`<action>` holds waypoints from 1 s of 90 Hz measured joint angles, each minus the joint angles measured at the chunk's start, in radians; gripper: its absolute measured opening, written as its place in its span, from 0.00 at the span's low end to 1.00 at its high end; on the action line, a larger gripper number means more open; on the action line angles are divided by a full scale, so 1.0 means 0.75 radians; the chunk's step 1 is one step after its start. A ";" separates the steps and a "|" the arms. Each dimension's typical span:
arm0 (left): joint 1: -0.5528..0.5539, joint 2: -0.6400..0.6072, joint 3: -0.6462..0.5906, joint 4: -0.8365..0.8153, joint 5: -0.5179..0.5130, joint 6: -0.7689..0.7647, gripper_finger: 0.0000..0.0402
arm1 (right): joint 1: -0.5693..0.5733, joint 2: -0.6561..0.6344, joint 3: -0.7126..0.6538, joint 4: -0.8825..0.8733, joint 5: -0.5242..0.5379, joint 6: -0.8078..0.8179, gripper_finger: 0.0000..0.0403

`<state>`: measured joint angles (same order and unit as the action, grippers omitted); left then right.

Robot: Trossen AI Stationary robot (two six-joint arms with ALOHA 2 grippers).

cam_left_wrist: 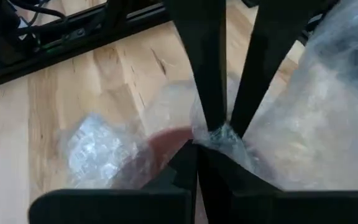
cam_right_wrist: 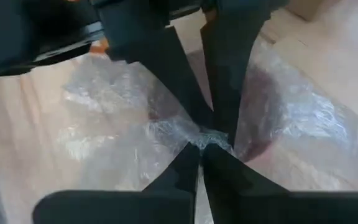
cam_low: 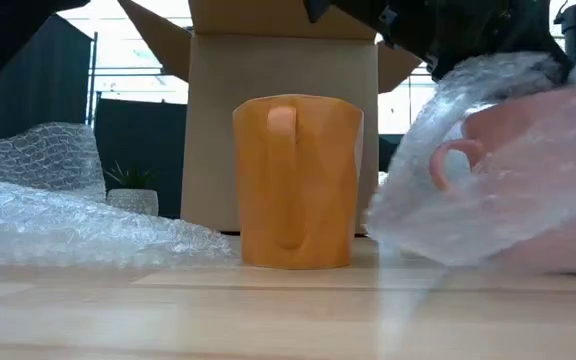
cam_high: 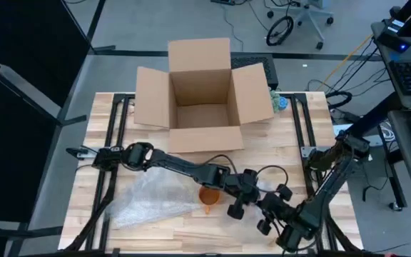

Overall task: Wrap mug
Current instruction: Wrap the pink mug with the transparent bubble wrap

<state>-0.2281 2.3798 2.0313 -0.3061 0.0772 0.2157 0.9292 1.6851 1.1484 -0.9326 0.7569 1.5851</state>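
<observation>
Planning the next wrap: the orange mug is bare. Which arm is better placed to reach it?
Left, probably. In the high view its gripper sits beside the orange mug; the right gripper is farther off. Both pinch bubble wrap, so it must release first.

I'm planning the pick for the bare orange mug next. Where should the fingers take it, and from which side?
Judging by its pose, grip the orange mug across its rim from above. It stands upright on the table, mouth up, handle toward the low camera. Bubble wrap lies on one side and a wrapped mug on the other, so side approaches look tight.
</observation>
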 joint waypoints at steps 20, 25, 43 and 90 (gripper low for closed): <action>0.001 0.013 -0.001 0.004 -0.002 0.000 0.00 | -0.035 -0.001 0.000 -0.005 -0.005 -0.010 0.01; 0.001 0.013 -0.001 0.001 -0.008 0.001 0.00 | -0.050 -0.002 0.000 -0.011 -0.008 -0.010 0.01; 0.003 0.013 -0.001 -0.008 -0.016 -0.001 0.00 | -0.089 -0.003 0.001 -0.032 -0.045 -0.003 0.01; -0.029 -0.071 0.002 -0.041 -0.243 0.001 0.00 | -0.078 -0.003 0.000 -0.043 -0.056 -0.036 0.01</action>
<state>-0.2502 2.3265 2.0331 -0.3367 -0.1048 0.2161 0.8703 1.6829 1.1484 -0.9646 0.7147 1.5581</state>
